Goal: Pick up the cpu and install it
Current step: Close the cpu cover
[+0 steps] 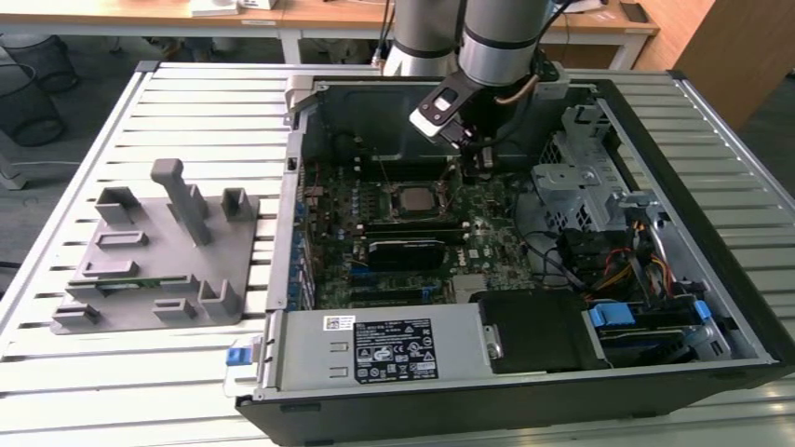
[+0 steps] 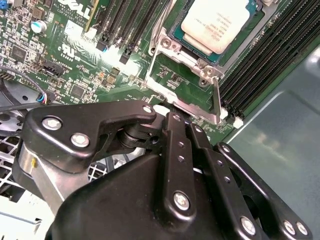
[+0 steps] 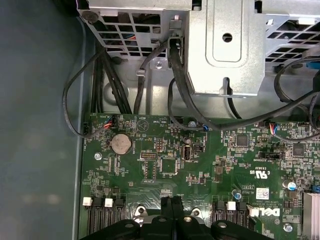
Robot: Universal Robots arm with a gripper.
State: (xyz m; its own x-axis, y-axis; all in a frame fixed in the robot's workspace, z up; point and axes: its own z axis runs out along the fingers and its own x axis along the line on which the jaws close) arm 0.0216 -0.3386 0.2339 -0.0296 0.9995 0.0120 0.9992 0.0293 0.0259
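Observation:
The cpu (image 2: 215,22), a flat square chip with a silvery top plate, lies in its socket on the green motherboard (image 2: 75,65), with a metal retention frame (image 2: 180,82) around it. It also shows in the middle of the open computer case (image 1: 416,197). My gripper (image 1: 482,163) hangs inside the case just beside the socket, on the exterior view's right of the cpu. Its black fingers (image 3: 171,202) are pressed together and shut. The fingertips (image 2: 167,112) sit at the edge of the retention frame, apart from the cpu itself.
A grey plastic fixture (image 1: 162,251) stands on the slatted table at the exterior view's left. Inside the case are a metal drive cage (image 1: 578,186), a power supply (image 1: 385,345), black cables (image 3: 175,85) and memory slots (image 2: 270,60) close to the socket.

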